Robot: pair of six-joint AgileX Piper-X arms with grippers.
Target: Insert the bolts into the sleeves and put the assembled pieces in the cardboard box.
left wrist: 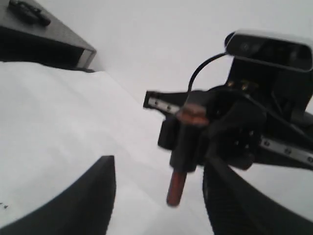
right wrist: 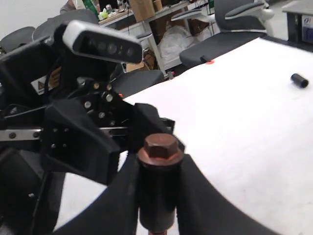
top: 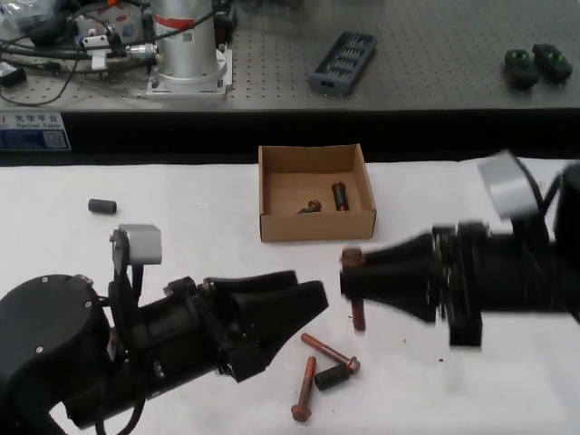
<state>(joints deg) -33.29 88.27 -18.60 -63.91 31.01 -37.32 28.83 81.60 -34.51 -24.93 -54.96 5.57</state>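
Right gripper (top: 352, 276) is clamped on a sleeve (left wrist: 185, 147) with a bolt (left wrist: 177, 188) through it. It's held over the middle of the bench (top: 181, 254), just on the near side of the cardboard box (top: 317, 227), by the box's near right corner. Long axis is upright: hex head on top, shank poking out below. Left gripper (top: 306, 313) sits close by but not touching, jaws wide with nothing in them. Loose bolts (top: 326, 348) and another sleeve (top: 333, 376) lie by the near edge, and a lone sleeve (top: 101, 207) sits toward the far left.
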